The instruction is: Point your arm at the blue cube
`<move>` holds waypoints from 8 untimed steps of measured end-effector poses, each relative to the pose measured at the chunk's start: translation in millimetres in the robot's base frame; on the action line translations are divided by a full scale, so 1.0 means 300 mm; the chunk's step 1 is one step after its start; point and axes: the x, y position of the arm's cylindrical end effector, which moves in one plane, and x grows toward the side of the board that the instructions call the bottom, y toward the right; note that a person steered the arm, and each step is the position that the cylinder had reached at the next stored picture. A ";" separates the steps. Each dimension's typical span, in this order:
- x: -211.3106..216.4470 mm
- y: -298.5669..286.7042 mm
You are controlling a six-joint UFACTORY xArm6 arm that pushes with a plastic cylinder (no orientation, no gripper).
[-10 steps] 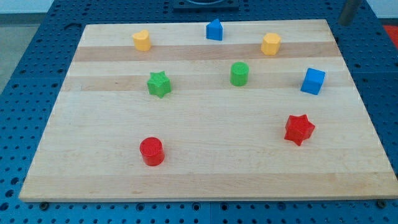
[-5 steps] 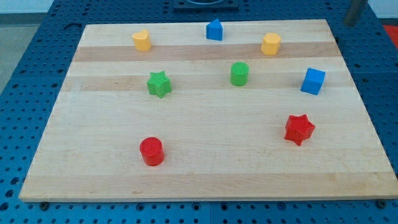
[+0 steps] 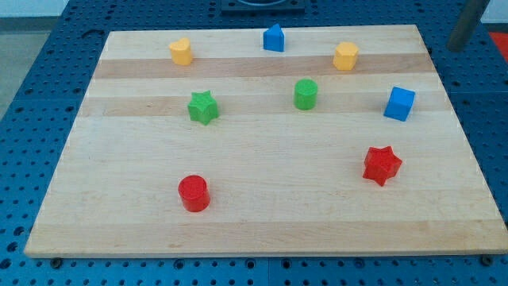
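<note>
The blue cube sits near the right edge of the wooden board. My tip is the lower end of a dark rod that enters at the view's top right corner. It is off the board, over the blue perforated table, above and to the right of the blue cube and well apart from it. It touches no block.
Other blocks on the board: a blue house-shaped block, a yellow block, a second yellow block, a green star, a green cylinder, a red star and a red cylinder.
The rod has moved down and to the right at the view's top right corner, so more of it shows. No block has moved.
</note>
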 end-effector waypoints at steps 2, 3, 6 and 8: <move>0.005 -0.041; 0.005 -0.091; 0.098 -0.316; 0.098 -0.392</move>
